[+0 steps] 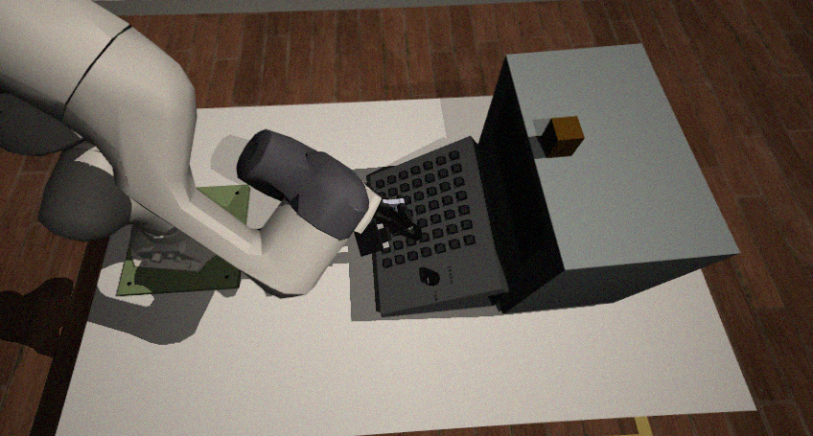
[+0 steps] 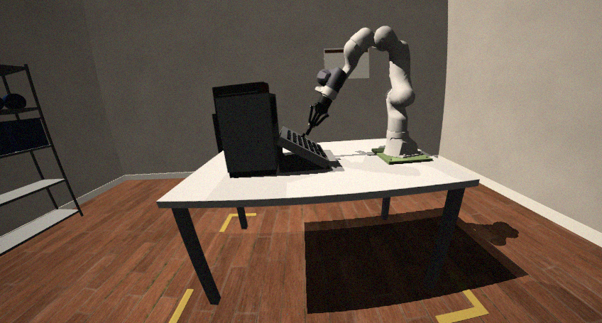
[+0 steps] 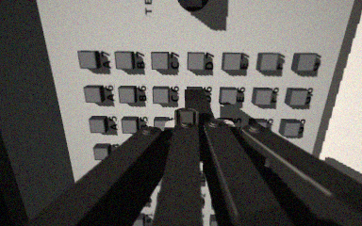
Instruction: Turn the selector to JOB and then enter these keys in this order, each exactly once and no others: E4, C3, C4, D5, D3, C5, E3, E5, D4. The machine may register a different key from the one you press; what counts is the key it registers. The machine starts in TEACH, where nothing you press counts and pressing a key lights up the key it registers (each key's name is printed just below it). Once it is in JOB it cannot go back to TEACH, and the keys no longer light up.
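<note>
The grey sloped keypad [image 1: 430, 223] stands against the front of a dark box [image 1: 604, 164] on the white table. In the wrist view its square keys lie in rows with names printed beside them, such as A7 [image 3: 89, 59], C6 [image 3: 161, 94] and A5 [image 3: 98, 124]. The dark selector knob [image 1: 429, 276] sits at the keypad's near end and shows at the top edge of the wrist view [image 3: 192, 4]. My gripper [image 1: 415, 233] is shut and empty. Its tip [image 3: 186, 116] is over column D around row 5, and its shadow falls on D6. The keys beneath the fingers are hidden. No key looks lit.
A small orange cube [image 1: 562, 136] sits on top of the box. My arm's green base plate [image 1: 182, 261] is at the left of the table. A metal shelf [image 2: 25, 150] stands by the left wall in the exterior view.
</note>
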